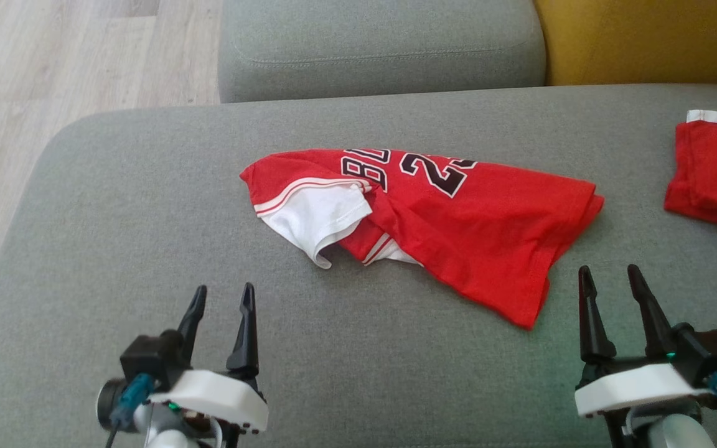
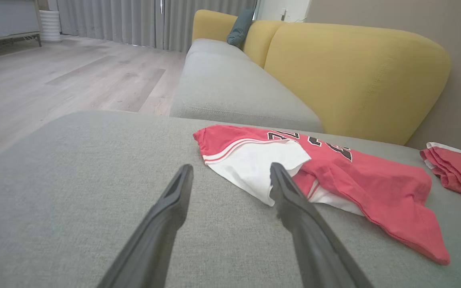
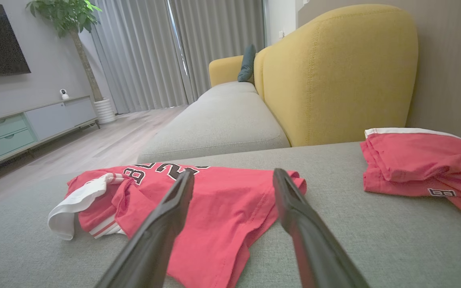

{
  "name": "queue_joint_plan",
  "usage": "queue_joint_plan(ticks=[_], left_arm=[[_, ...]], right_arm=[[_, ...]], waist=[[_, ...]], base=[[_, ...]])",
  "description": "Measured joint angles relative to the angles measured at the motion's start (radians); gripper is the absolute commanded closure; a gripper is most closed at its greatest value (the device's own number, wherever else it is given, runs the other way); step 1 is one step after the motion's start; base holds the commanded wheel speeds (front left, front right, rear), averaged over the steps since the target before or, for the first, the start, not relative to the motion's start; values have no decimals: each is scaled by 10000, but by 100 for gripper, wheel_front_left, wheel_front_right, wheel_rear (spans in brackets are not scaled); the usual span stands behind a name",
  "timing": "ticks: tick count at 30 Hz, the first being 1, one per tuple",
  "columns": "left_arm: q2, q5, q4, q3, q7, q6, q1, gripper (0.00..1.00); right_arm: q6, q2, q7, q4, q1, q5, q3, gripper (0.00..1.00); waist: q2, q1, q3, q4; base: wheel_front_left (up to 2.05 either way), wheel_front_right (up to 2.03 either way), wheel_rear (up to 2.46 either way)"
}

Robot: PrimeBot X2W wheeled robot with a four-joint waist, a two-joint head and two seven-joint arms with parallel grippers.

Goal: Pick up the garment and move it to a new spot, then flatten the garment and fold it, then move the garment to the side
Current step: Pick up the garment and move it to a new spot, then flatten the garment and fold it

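1. Pincers. L pincer (image 1: 224,288) sits at your near left and R pincer (image 1: 609,269) at your near right. On both, the fingers are spread apart w/ nothing between them. Tips aim fwd across the grey seat cushion (image 1: 116,218). Neither pincer touches the cloth.

2. Target. The red shirt (image 1: 458,218) lies crumpled on the cushion, ahead of and between the two pincers. Its long axis runs roughly L–R on a slant. The white sleeve (image 1: 321,218) end is at the L, and the hem corner (image 1: 526,318) reaches toward you at the R.

3. Key relation. R pincer is the nearer one: the hem corner lies just L of its tips and slightly closer to you. For L pincer, the sleeve lies fwd and a bit R of the tips, w/ bare cushion between. Judgement: pick-up not yet begun; each arm likely needs a short reach inward.

4. Beyond. A second red garment (image 1: 713,168), which looks folded, rests at far R, well apart from the shirt. The yellow backrest (image 1: 645,37) stands behind.
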Motion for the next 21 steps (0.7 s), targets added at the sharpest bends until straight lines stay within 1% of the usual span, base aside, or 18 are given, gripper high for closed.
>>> queue_joint_plan(ticks=[8,17,20,21], left_arm=[[-284,372,184,345,0,-399,77,0],[-460,688,359,660,0,-660,78,0],[-543,792,376,675,0,-677,78,0],[-568,848,403,671,0,-759,77,0]], right_arm=[[0,0,-12,86,-4,0,2,0],[0,0,-15,180,-13,0,4,0],[0,0,-15,192,-26,0,4,0],[0,0,-15,192,-33,0,4,0]], waist=[[0,0,32,39],[0,0,76,93],[0,0,111,81],[0,0,133,70]], base=[[0,0,0],[0,0,0],[0,0,0],[0,0,0]])
